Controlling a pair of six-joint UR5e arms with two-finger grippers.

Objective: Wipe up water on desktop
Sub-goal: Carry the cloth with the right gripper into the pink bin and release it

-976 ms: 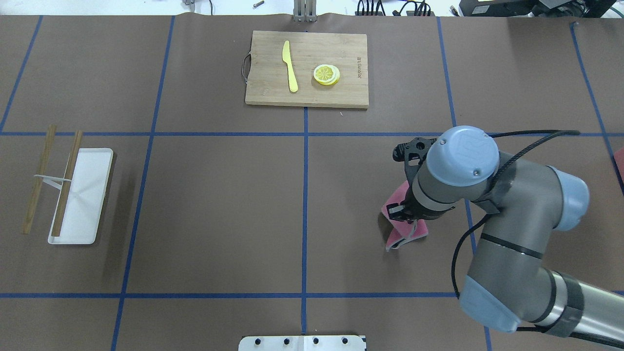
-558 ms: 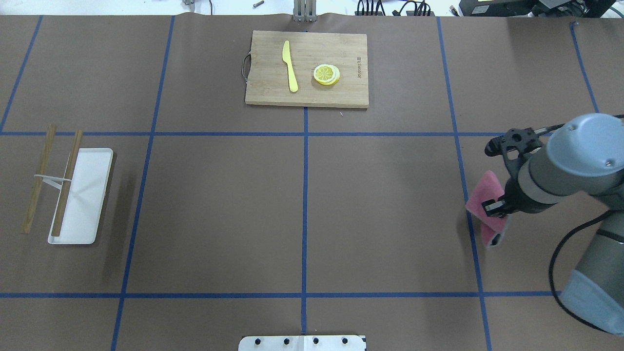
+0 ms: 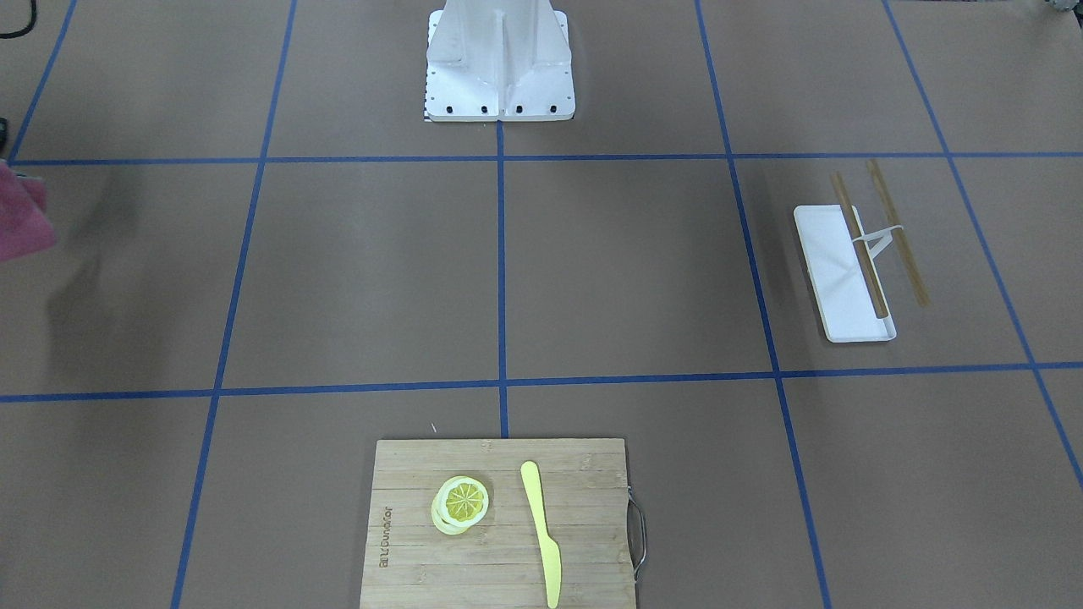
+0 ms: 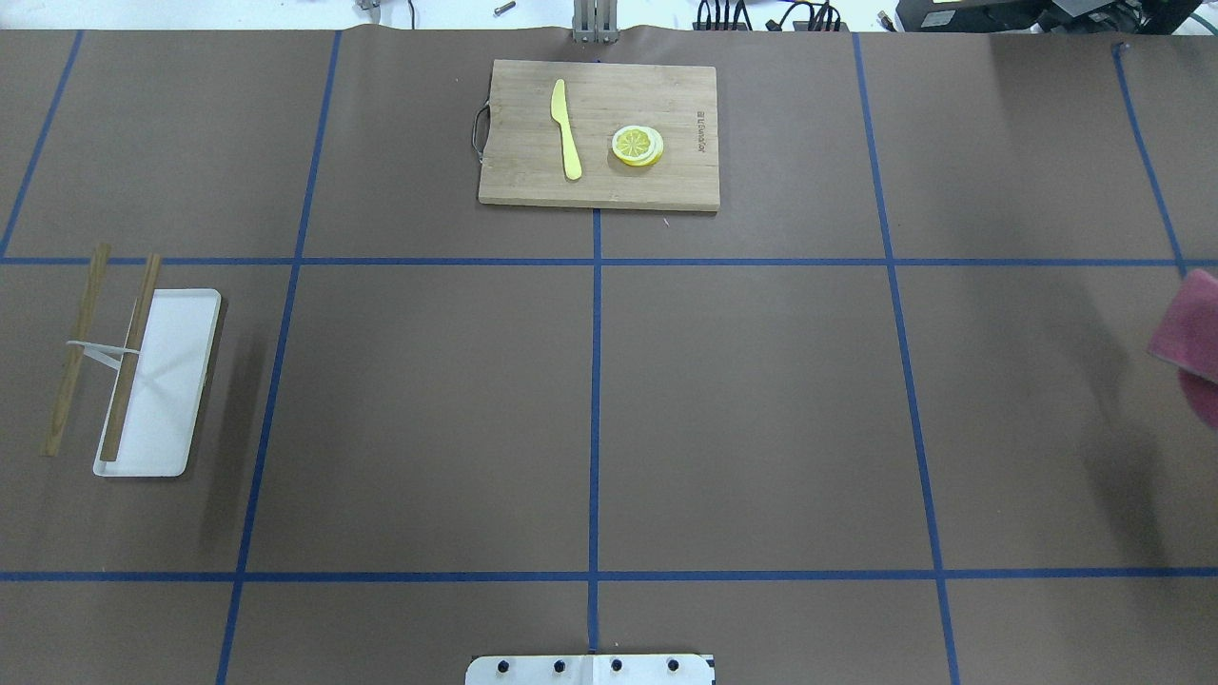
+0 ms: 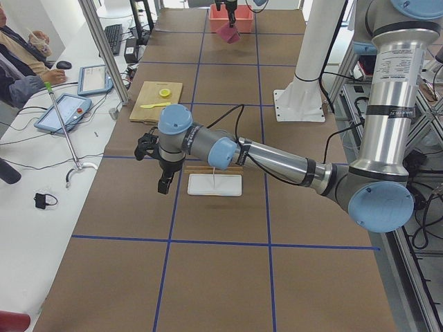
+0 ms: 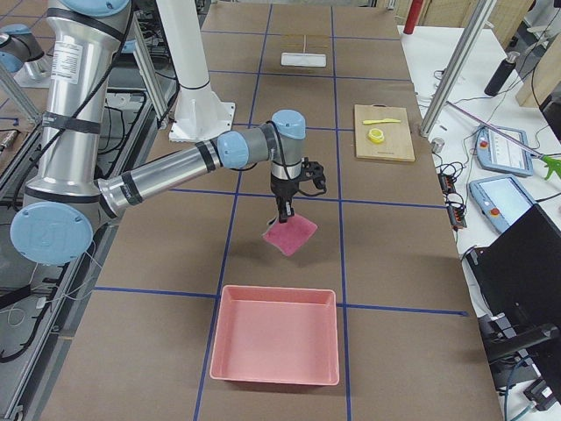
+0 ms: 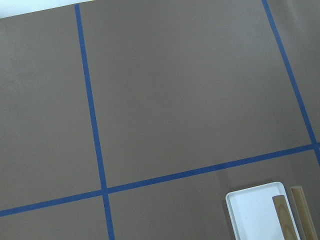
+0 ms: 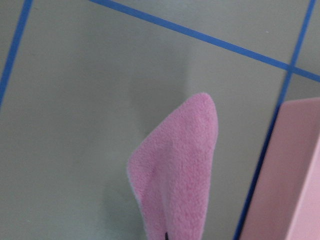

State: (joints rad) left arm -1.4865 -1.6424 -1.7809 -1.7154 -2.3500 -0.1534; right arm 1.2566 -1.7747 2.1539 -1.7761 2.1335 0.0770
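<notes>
The desktop (image 4: 761, 400) is brown paper crossed by blue tape lines; I see no water on it. A pink cloth (image 6: 291, 233) hangs from my right gripper (image 6: 281, 215) above the desktop, just short of a pink bin (image 6: 275, 333). In the right wrist view the cloth (image 8: 175, 165) dangles free, with the bin's edge (image 8: 295, 165) to its right. Only the cloth's edge shows in the overhead view (image 4: 1189, 328) and the front view (image 3: 21, 211). My left gripper (image 5: 164, 185) hovers over the desktop beside the white tray (image 5: 214, 185); I cannot tell whether it is open or shut.
A bamboo cutting board (image 4: 598, 133) with a yellow knife (image 4: 566, 128) and lemon slices (image 4: 638, 146) lies at the far middle. A white tray (image 4: 157, 381) with two wooden sticks (image 4: 128, 357) sits at the left. The robot base plate (image 4: 590, 669) is at the near edge.
My right arm has swung right with the pink cloth and left the overhead view; only the cloth's edge still shows at the right border.
</notes>
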